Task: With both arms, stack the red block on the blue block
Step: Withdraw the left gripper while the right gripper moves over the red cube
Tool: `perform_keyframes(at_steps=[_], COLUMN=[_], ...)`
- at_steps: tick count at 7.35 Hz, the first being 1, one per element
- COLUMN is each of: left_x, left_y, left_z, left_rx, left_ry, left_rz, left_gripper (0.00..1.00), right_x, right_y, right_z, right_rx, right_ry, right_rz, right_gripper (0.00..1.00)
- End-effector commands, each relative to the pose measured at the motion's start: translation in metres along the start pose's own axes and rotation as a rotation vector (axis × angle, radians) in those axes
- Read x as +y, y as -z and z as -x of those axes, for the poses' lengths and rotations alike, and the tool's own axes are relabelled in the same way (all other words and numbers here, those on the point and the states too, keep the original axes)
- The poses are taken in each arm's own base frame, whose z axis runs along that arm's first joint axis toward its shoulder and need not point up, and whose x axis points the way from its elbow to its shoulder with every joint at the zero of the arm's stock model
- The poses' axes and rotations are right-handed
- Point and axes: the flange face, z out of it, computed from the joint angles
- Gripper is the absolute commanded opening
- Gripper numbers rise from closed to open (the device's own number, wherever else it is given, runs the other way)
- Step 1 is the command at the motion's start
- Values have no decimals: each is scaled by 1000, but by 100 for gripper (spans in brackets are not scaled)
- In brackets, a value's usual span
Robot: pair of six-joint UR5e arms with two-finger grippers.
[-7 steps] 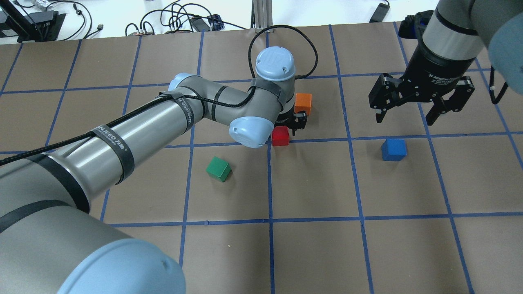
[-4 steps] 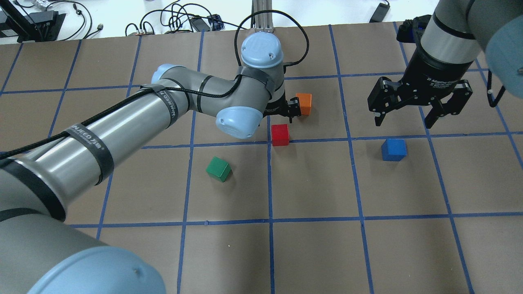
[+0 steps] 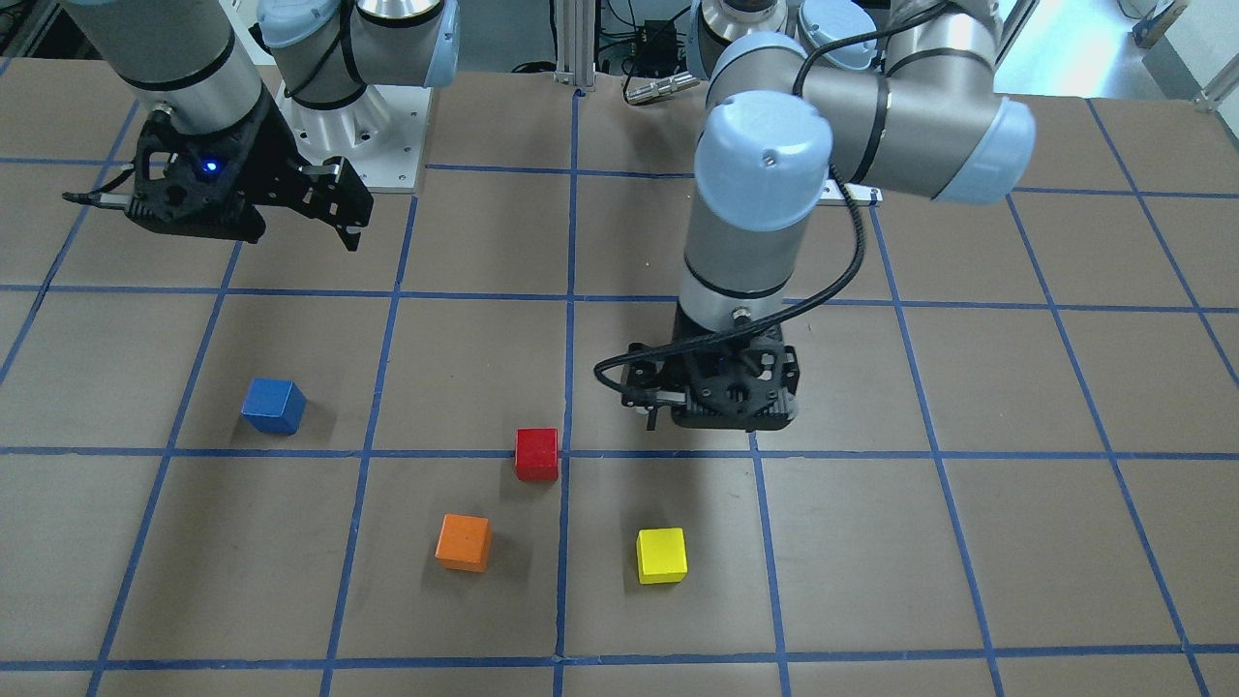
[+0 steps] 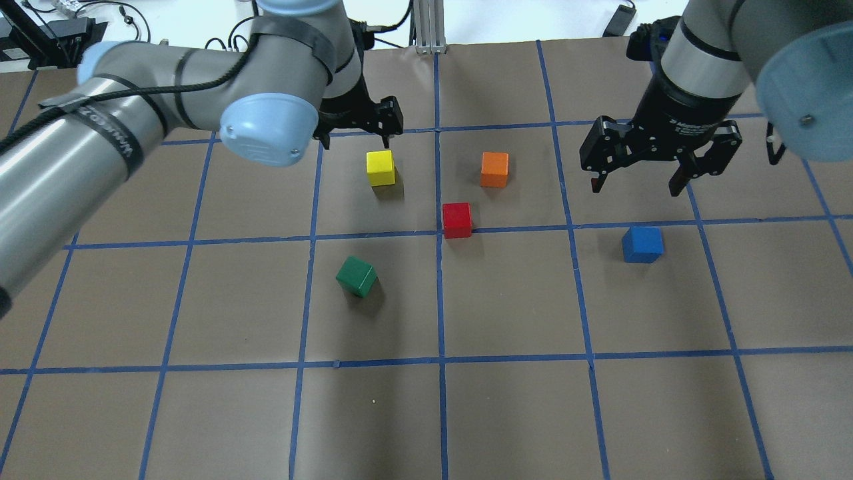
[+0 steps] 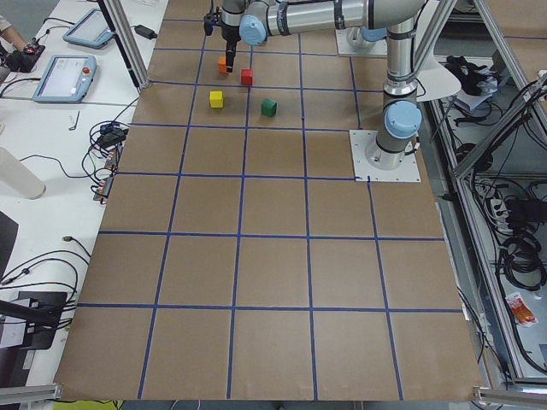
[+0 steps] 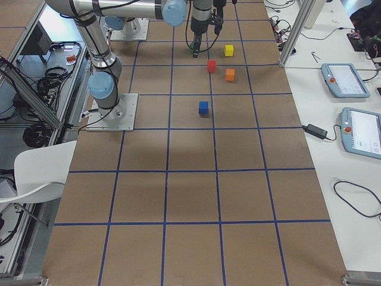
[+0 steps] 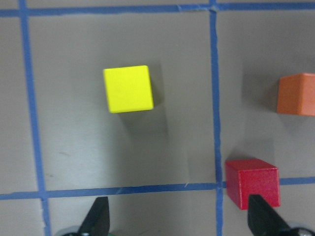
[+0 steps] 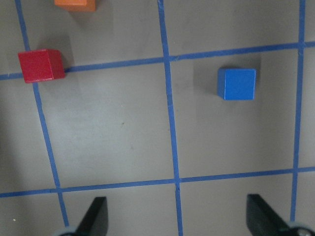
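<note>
The red block (image 4: 457, 220) sits on a blue tape line mid-table, untouched; it also shows in the front view (image 3: 536, 454) and low right in the left wrist view (image 7: 252, 183). The blue block (image 4: 642, 244) stands alone to its right, and shows in the right wrist view (image 8: 236, 83). My left gripper (image 4: 355, 141) is open and empty. It hovers beyond and to the left of the red block, near a yellow block. My right gripper (image 4: 634, 185) is open and empty, raised just beyond the blue block.
A yellow block (image 4: 380, 167), an orange block (image 4: 494, 169) and a green block (image 4: 356, 276) stand around the red one. The table is brown paper with a blue tape grid (image 4: 440, 360). Cables and devices lie past the far edge.
My left arm has lifted and swung left and farther from the red block, uncovering the yellow block. My right gripper has drifted slightly left. The blocks have not moved.
</note>
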Motion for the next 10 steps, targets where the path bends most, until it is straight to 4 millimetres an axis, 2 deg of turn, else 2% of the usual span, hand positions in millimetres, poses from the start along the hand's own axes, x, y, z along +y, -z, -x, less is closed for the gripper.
perform_keyframes(at_steps=[1, 2, 3, 4, 5, 6, 8, 10], left_x=[14, 31, 36, 41, 36, 36, 35, 48], left_y=[69, 101, 118, 115, 116, 106, 115, 120], left_z=[44, 51, 61, 70, 90, 101, 103, 106], left_rx=[-24, -28, -27, -33, -31, -2, 4, -31], left_ry=[23, 29, 44, 55, 60, 87, 90, 88], left_rz=[-54, -60, -79, -62, -61, -22, -37, 31], left_gripper=[100, 100, 100, 100, 100, 100, 100, 100], right_x=[-28, -37, -43, -52, -54, -61, -69, -76], right_y=[-34, -48, -60, -78, -100, -121, -158, -184], right_z=[67, 92, 113, 136, 158, 173, 191, 193], right_rx=[3, 1, -7, -9, -3, -10, -4, 12], right_ry=[82, 100, 62, 23, 10, -24, -28, -31], right_rz=[-78, -85, -69, -69, -54, -61, -45, -10], right_gripper=[100, 100, 100, 100, 100, 100, 100, 100])
